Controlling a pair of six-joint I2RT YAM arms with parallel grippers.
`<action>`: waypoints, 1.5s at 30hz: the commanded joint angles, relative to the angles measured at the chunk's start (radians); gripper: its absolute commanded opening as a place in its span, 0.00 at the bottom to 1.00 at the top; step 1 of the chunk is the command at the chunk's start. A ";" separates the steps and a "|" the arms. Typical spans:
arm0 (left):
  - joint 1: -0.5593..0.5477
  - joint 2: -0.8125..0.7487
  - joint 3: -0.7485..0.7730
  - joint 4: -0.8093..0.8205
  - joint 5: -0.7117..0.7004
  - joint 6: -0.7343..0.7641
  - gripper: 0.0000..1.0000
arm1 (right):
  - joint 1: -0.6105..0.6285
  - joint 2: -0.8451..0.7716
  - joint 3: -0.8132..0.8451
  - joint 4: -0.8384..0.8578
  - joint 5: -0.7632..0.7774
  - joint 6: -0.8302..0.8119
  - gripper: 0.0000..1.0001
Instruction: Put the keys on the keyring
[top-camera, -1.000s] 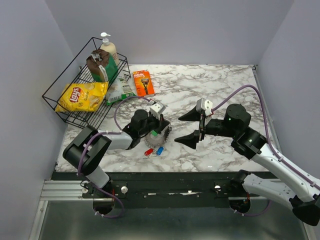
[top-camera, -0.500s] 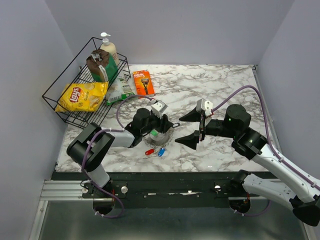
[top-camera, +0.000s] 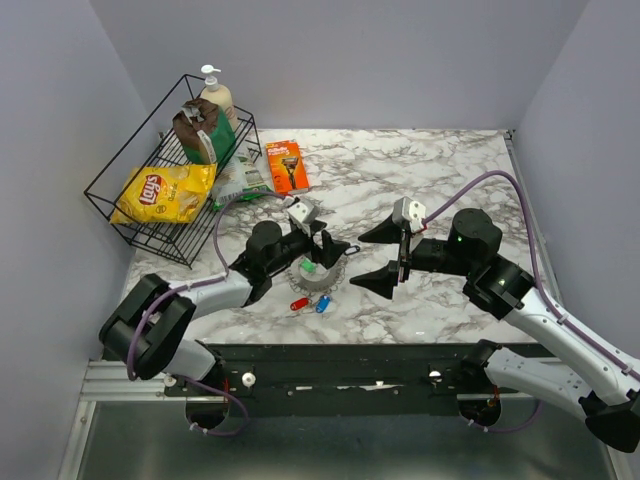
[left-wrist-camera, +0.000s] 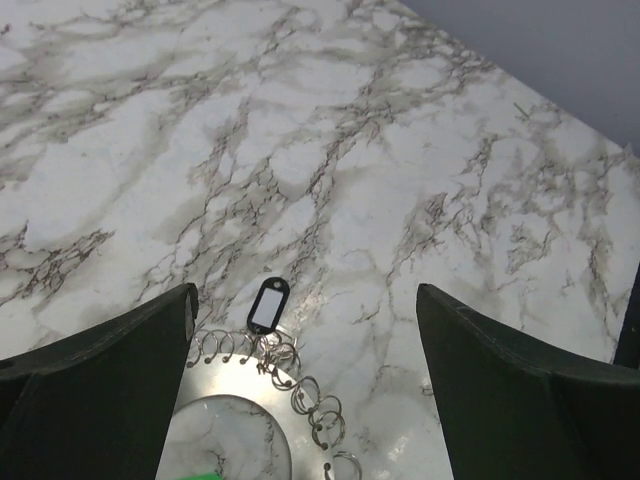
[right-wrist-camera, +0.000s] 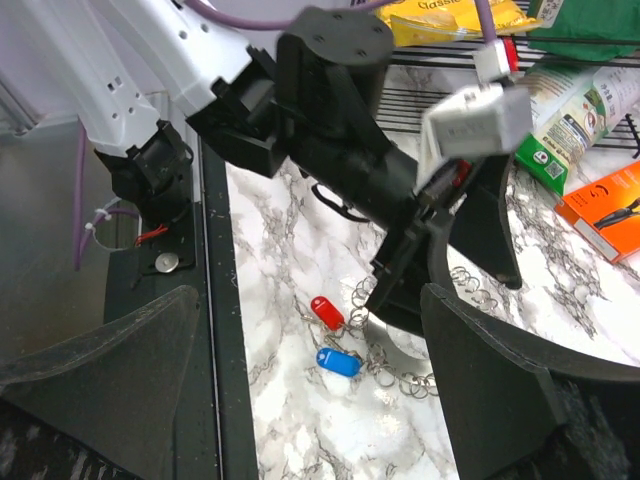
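left pincer (top-camera: 328, 247) wide open, empty, above keyring (top-camera: 312, 276), right pincer (top-camera: 356, 260) likewise, apart to its right, red key (top-camera: 298, 303), blue key (top-camera: 321, 302) by counter (top-camera: 430, 165) near edge

I see the keyring (top-camera: 320, 278) lying flat on the bench left of centre, a grey metal band whose rim carries a row of small wire loops (left-wrist-camera: 312, 398). A red-tagged key (top-camera: 298, 303) and, to its right, a blue-tagged key (top-camera: 322, 302) lie at its near edge by the loops, though I can't tell whether they are threaded on. A green tag (top-camera: 309, 267) shows inside the ring, and a dark oval tag (left-wrist-camera: 268, 305) with a pale insert lies flat just off the right rim, slightly toward the far side.
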 joint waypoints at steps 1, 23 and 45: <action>-0.002 -0.108 -0.021 0.003 -0.104 -0.114 0.99 | -0.003 0.001 0.007 -0.015 0.016 -0.004 1.00; -0.002 -0.644 -0.056 -0.570 -0.864 -0.164 0.99 | -0.003 0.033 -0.001 0.018 0.063 0.020 1.00; -0.002 -0.781 -0.122 -0.555 -0.767 -0.090 0.99 | -0.003 0.044 -0.014 0.062 0.137 0.057 1.00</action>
